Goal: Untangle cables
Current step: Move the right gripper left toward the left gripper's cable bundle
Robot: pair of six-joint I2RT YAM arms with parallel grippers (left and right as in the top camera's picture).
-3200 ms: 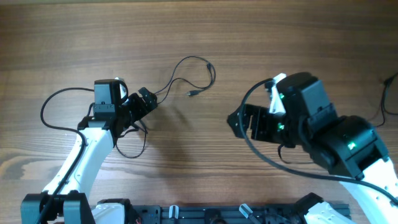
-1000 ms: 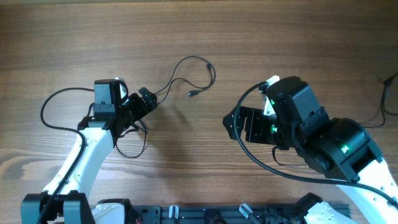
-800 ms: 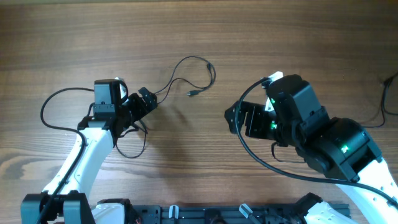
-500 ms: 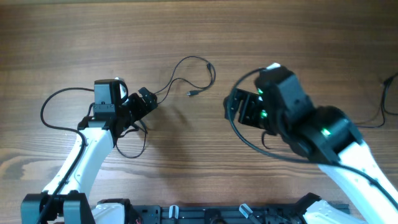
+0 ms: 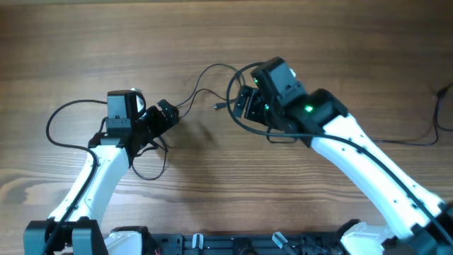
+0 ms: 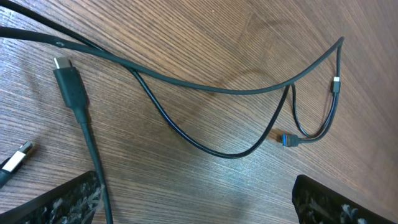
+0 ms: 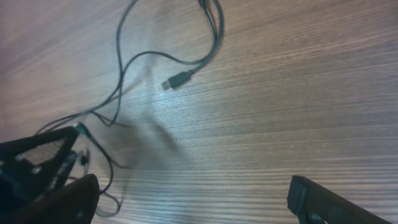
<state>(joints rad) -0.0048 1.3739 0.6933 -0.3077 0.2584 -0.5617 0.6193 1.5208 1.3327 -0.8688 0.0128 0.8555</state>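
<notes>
**While both grippers stand open, cables lie loose on the table**

Where the wooden table (image 5: pixel 71 42) is seen from overhead, two white arms reach in from its near edge. The right arm (image 5: pixel 368 163) stretches furthest, toward the middle. The left arm (image 5: pixel 99 177) is bent short on its own side.

Left gripper (image 5: pixel 166 113): jaws spread wide, nothing between them. It is low over the near end of the cables. Right gripper (image 5: pixel 244 106): jaws likewise spread wide and empty. It is above the far end of the same cords; it does not touch them.

Cables (image 5: pixel 210 68): thin black cords lying on the table between the two grippers. They run from a small bunch at the left gripper out in an open loop toward the right gripper. The left wrist view shows two cords crossing and dividing (image 6: pixel 217 91).

A larger dark plug (image 6: pixel 68 81) lies near the left jaw. A small blue-tipped plug (image 6: pixel 285 138) rests apart at the loop's far end.
</notes>
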